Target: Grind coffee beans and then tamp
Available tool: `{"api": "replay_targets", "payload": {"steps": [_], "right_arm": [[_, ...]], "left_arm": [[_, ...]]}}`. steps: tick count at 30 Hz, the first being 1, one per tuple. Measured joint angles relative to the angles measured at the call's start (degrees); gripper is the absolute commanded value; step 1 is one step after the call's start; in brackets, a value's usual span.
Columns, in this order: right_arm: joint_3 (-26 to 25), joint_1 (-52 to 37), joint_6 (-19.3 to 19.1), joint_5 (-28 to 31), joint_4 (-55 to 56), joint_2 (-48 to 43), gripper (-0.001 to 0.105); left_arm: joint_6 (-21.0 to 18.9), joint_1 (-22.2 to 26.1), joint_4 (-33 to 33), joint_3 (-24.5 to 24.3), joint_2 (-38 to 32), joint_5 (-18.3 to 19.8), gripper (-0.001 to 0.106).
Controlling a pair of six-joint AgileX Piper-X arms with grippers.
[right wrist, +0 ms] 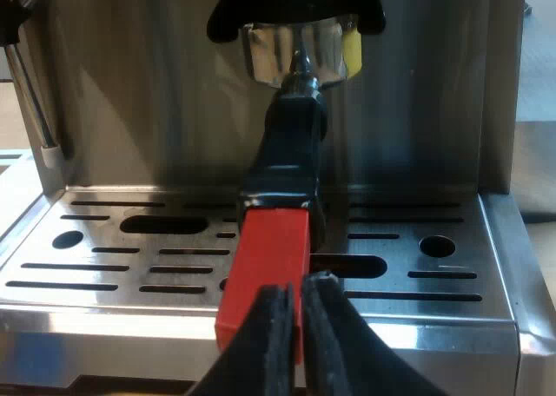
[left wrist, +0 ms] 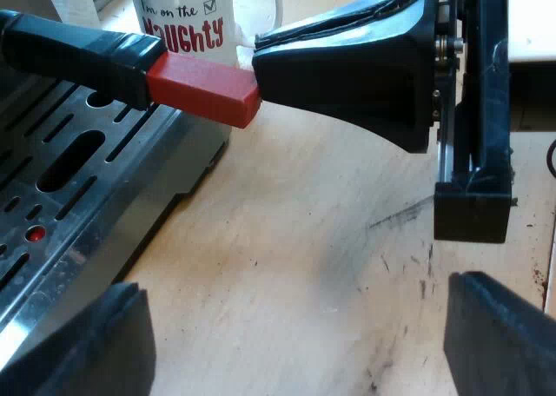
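Observation:
The metal holder (right wrist: pixel 300 53) sits in the espresso machine's front (right wrist: pixel 417 92), its dark handle (right wrist: pixel 291 153) reaching out over the drip tray (right wrist: pixel 417 248). My right gripper (right wrist: pixel 297 300) is shut, its fingertips together just at the handle's red end (right wrist: pixel 265 257), with nothing between them. In the left wrist view, the right gripper (left wrist: pixel 258 59) meets the tip of the red end (left wrist: pixel 204 88) beside the drip tray (left wrist: pixel 69 179). My left gripper (left wrist: pixel 287 344) is open over the wooden table (left wrist: pixel 304 240), apart from the handle, holding nothing.
A white mug (left wrist: pixel 187 14) with red lettering stands on the table past the red end, close to the machine's corner. A steam wand (right wrist: pixel 30 92) hangs at the machine's side above the tray. Dark scuffs mark the wood by the left fingers.

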Motion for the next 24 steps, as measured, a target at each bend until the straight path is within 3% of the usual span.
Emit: {"api": "replay_targets", "payload": {"steps": [24], "right_arm": [[0.0,6.3,-0.1,2.4,6.0,-2.9,0.005]], "left_arm": [[-0.1,0.0,0.0,0.0,0.0,0.0,0.071]]}}
